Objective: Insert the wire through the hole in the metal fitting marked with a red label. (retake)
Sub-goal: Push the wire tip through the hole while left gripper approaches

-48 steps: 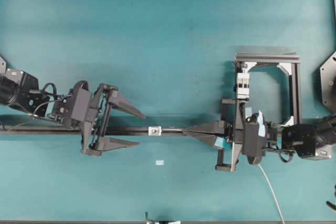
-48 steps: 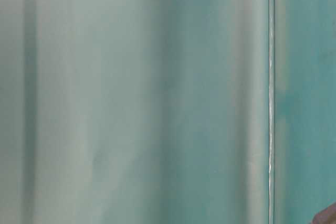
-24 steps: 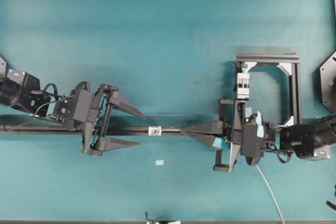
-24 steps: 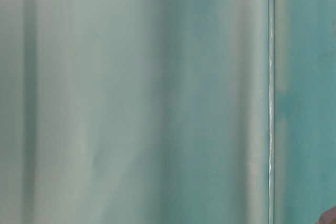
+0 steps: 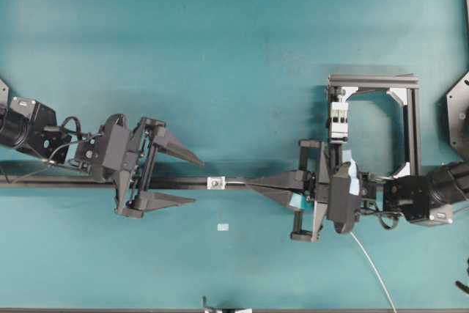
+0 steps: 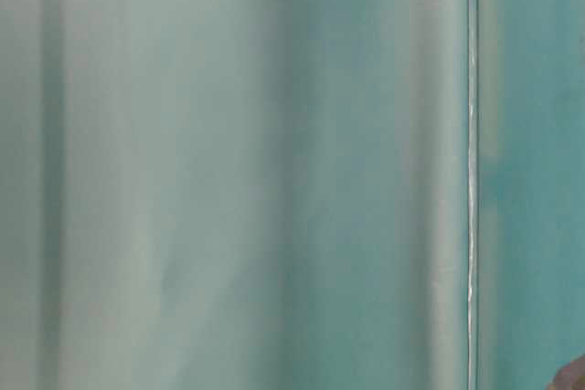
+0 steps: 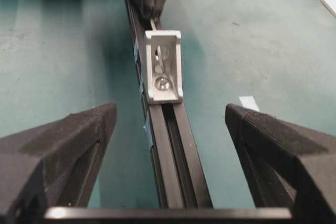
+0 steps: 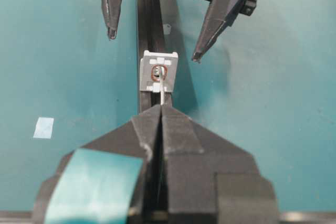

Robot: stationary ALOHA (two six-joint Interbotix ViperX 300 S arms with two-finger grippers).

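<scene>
The metal fitting (image 5: 215, 182) is a small silver bracket on the long black rail (image 5: 73, 181). Its face toward the right wrist camera carries a red ring round the hole (image 8: 159, 73). My right gripper (image 5: 248, 185) is shut on the thin wire (image 8: 163, 94). A short end of the wire sticks out of the fingertips and reaches the ringed hole. I cannot tell how far in it goes. The rest of the wire (image 5: 374, 265) runs from under the right gripper toward the front edge of the table. My left gripper (image 5: 196, 180) stands open astride the rail, just left of the fitting (image 7: 164, 74), with nothing between its fingers (image 7: 68, 145).
A black frame (image 5: 412, 122) holding a white clamp block (image 5: 338, 119) stands behind the right arm. A small pale tape scrap (image 5: 223, 227) lies on the teal table in front of the rail. The table-level view is a blurred teal surface.
My right gripper has slid left along the rail toward the fitting, carrying the wire with it. The left gripper has stayed open and in place.
</scene>
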